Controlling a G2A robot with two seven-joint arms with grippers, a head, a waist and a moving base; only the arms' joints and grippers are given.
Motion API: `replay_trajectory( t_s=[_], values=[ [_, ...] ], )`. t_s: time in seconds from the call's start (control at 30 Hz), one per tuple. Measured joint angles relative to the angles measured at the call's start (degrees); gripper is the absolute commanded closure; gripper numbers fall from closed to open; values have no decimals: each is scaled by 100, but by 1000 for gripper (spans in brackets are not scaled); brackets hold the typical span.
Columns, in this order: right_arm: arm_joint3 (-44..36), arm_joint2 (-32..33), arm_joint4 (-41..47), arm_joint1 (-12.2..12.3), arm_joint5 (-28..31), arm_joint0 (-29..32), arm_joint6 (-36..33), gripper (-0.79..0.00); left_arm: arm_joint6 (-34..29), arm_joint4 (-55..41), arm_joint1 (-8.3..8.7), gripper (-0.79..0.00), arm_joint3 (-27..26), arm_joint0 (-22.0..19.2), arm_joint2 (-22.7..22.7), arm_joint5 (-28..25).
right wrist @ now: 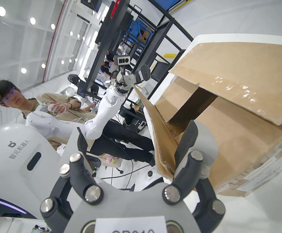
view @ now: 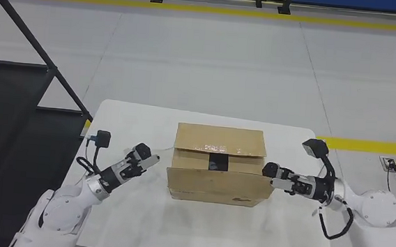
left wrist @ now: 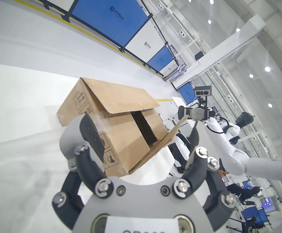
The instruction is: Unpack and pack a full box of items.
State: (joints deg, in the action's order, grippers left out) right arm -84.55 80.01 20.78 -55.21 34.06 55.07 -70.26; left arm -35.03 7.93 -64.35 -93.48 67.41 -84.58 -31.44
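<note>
Sitting mid-tabletop point(view: 128, 216), the box point(view: 214, 184) runs its long axis side to side, parallel to the near edge, so one short end faces each of my arms. The top's partly undone: the near flap point(right wrist: 158, 136) tilts up and out toward the near edge. My right gripper point(view: 270, 171) is the closer one, fingers spread, right at the box's right end with that flap's edge between them. My left gripper point(view: 148, 156) is spread too, just off the left end, not touching. I'd guess the flap's next.

Robotics test hall; yellow floor line point(view: 371, 145), blue partition panels point(left wrist: 103, 22), ceiling lights point(left wrist: 267, 69)
</note>
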Motion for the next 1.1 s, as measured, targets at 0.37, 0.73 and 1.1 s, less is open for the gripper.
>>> replay_trajectory(
  t_s=[0.37,0.73,1.1],
  values=[
    [-700,-745,-805,839,807,532,807,-785,-1444,-649,132,-785,-267,95,134,-511],
    [-326,-2117,-424,1519,1339,12,1342,-785,-2497,-834,200,-785,-111,-151,703,-395],
    [964,-2655,3775,1290,-456,-1259,-441,-785,-3175,-1564,249,-785,294,-441,1056,-291]
  ],
)
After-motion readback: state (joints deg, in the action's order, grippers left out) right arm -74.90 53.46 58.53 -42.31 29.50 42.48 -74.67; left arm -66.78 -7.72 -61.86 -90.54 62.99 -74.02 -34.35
